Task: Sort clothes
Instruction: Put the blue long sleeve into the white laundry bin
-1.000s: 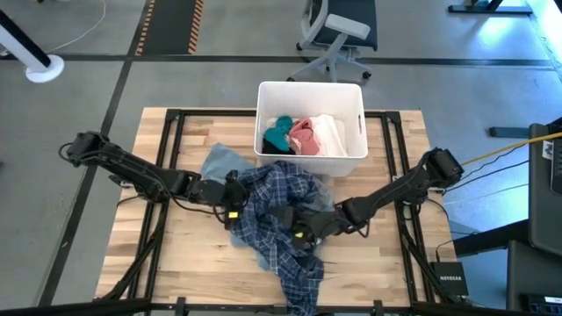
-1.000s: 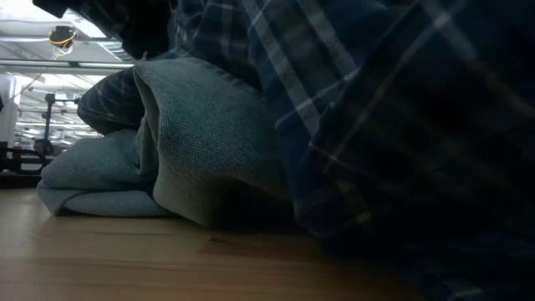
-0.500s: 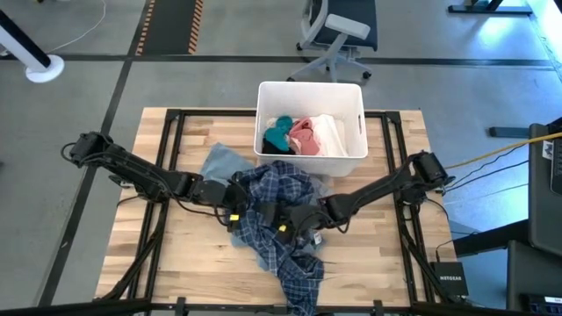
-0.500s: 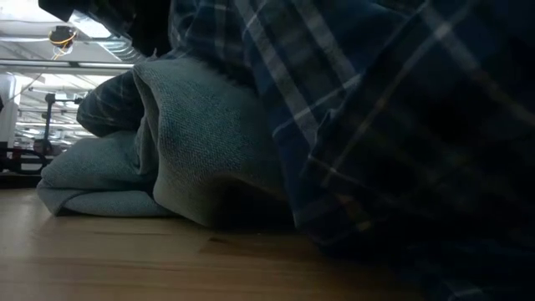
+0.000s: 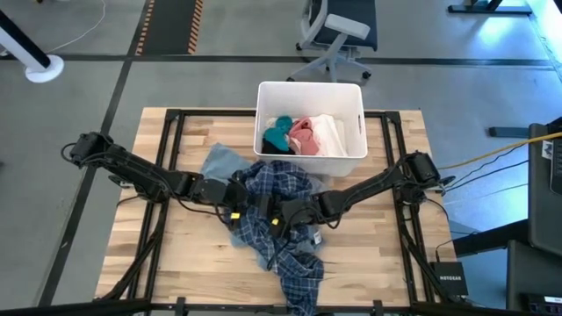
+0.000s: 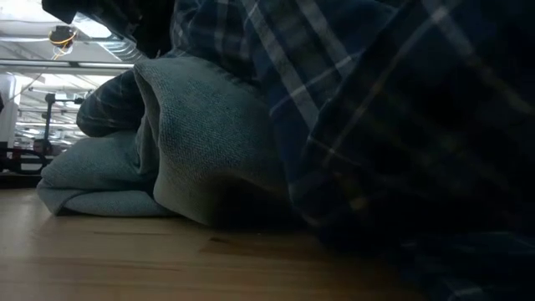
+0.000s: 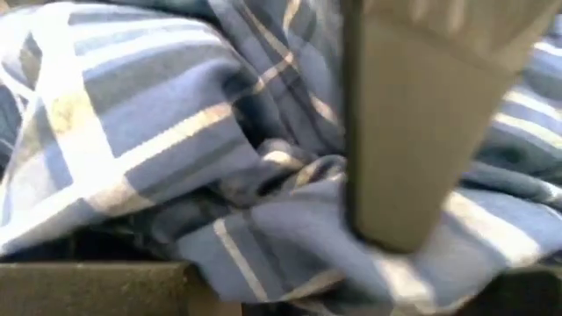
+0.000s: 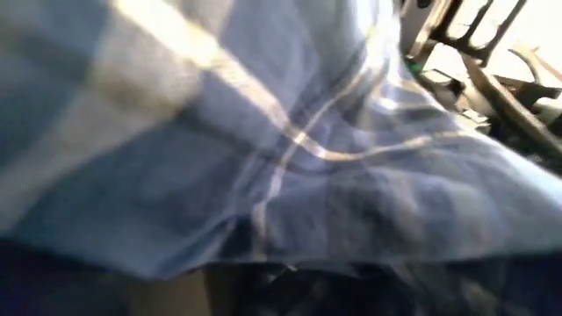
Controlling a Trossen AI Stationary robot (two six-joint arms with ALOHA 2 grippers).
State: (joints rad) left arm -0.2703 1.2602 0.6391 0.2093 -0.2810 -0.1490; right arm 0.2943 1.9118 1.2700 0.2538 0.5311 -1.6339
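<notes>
Table [image 5: 176, 263]: seen filling mid-frame.
Plaid shirt [image 5: 285, 219]: heaped at frame centre.
White bin [image 5: 310, 93]: placed upper centre.
Left gripper [image 5: 235, 195]: buried in shirt; grip not discernible.
Right gripper [image 5: 279, 213]: likewise, grip not discernible.

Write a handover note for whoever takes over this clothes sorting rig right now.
Left gripper: in the plaid shirt at mid-table; grip unclear.
Right gripper: also in the shirt, facing the left one; grip unclear.
Light blue-grey garment: on the table, partly under the shirt.
White bin: at the far edge, holding the teal piece, pink piece, white piece and black piece.
Done: at least four pieces binned.
Left: plaid shirt and blue-grey garment.
</notes>
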